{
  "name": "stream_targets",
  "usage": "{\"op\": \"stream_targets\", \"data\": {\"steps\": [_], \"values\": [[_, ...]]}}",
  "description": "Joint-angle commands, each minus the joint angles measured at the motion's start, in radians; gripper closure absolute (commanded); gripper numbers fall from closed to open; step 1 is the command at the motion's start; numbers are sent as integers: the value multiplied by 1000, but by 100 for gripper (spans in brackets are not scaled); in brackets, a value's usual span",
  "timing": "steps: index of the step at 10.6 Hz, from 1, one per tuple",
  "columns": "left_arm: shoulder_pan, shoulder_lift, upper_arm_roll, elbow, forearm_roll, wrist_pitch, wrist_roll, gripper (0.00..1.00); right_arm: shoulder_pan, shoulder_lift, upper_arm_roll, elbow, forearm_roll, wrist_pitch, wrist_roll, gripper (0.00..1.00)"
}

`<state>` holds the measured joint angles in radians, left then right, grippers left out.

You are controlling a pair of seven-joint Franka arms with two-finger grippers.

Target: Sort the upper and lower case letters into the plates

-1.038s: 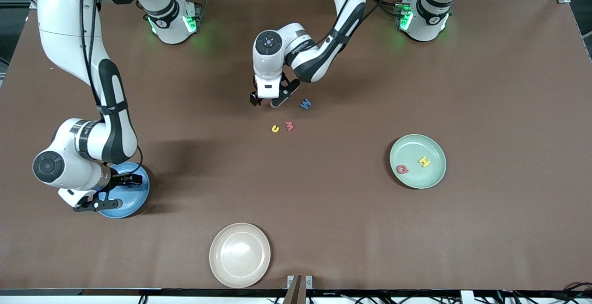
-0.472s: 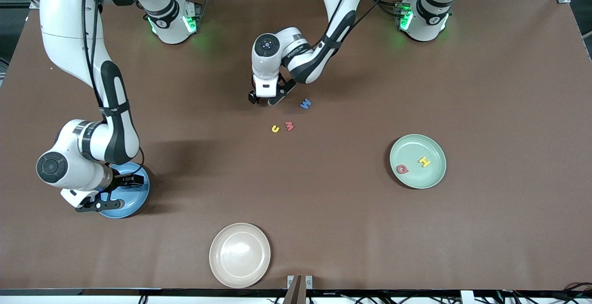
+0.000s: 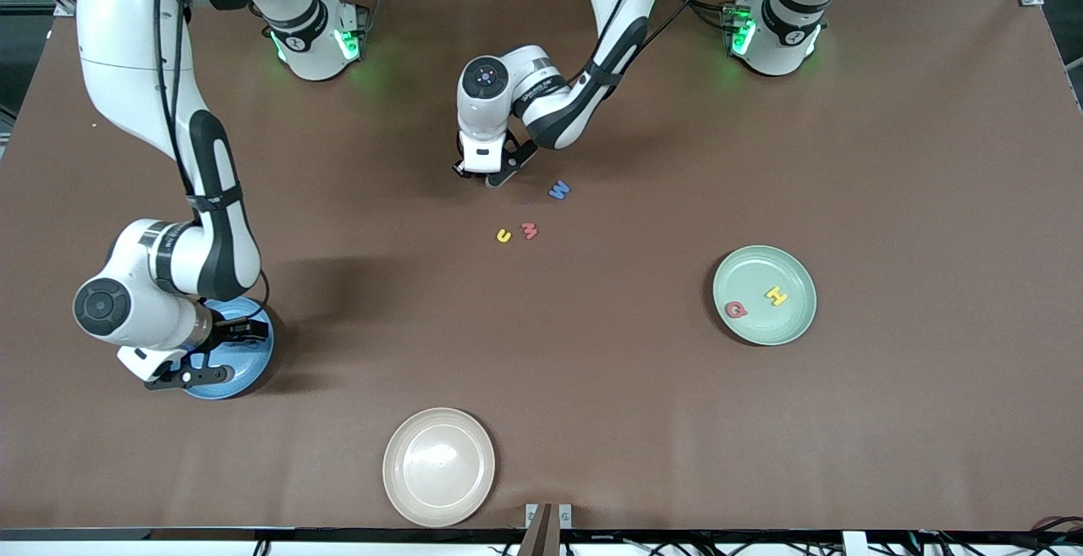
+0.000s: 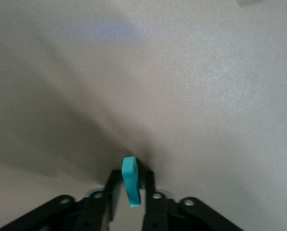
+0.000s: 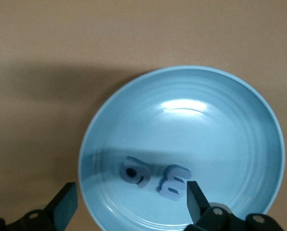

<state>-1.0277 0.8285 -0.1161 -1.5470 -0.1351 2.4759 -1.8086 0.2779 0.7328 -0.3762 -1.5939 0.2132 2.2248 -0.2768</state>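
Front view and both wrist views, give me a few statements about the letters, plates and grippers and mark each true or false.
1. The left gripper is shut on a small teal toy letter. True.
2. The round pale green plate holds a red letter and a yellow letter. True.
3. The round cream-beige plate holds three letters. False: it holds none.
4. The right gripper grips a letter. False: it hangs open over the round blue plate, where two blue letters lie.
5. The blue W letter lies in the pale green plate. False: it lies on the brown table.
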Motion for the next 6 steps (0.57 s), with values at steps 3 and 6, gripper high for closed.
{"op": "stream_targets", "data": {"steps": [3, 6], "values": [[33, -55, 4, 13, 93, -9, 23, 100, 4, -16, 29, 29, 35, -56, 51, 0], [112, -152, 1, 10, 251, -99, 57, 100, 81, -32, 30, 45, 38, -112, 129, 0]]}}
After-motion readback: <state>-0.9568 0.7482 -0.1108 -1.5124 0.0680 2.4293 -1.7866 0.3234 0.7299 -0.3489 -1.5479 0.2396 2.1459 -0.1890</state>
